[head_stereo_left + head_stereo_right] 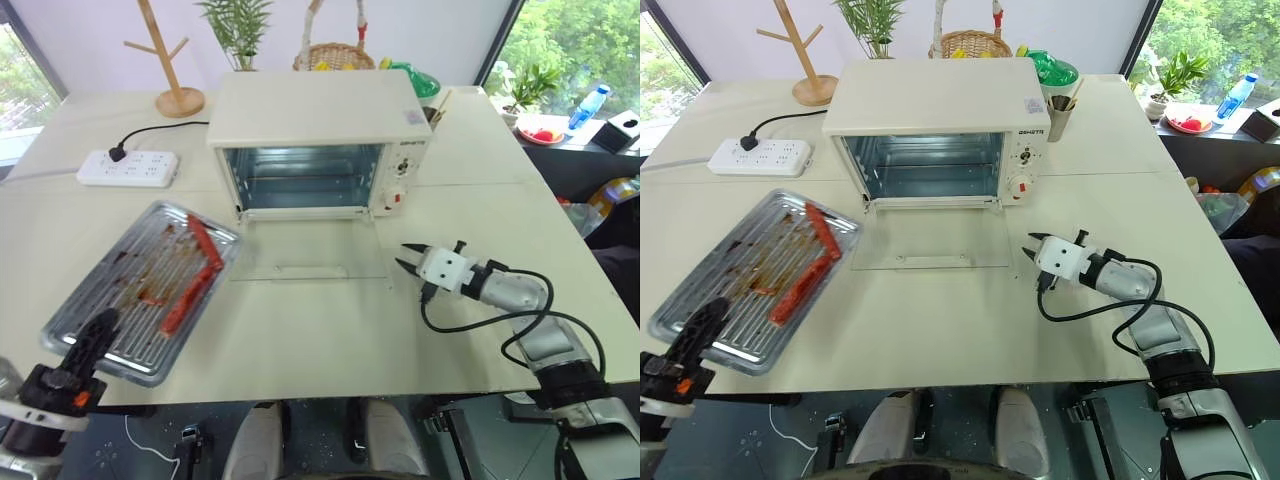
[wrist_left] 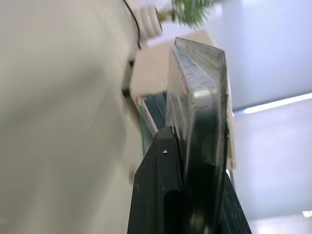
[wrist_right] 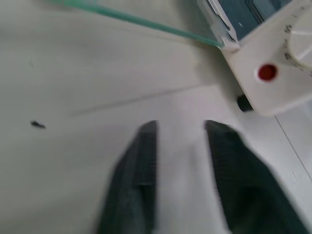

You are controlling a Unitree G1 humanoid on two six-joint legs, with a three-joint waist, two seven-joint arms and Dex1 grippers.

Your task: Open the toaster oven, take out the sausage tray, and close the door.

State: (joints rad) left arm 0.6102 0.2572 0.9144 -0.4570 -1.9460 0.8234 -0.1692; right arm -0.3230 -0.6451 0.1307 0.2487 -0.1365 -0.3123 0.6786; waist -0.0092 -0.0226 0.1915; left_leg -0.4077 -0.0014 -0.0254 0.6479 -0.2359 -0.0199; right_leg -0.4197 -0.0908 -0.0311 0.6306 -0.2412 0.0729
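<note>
Gripping the sausage tray (image 1: 140, 290) at its near corner with the left pincer (image 1: 92, 335), right pincer (image 1: 408, 258) seemingly spread beside the lowered door (image 1: 310, 262).

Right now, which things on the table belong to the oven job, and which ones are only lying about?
Job: cream-white toaster oven; its open glass door; shiny metal sausage tray, gripped by left gripper.
Lying about: white power strip; wooden peg stand; wicker basket.
</note>
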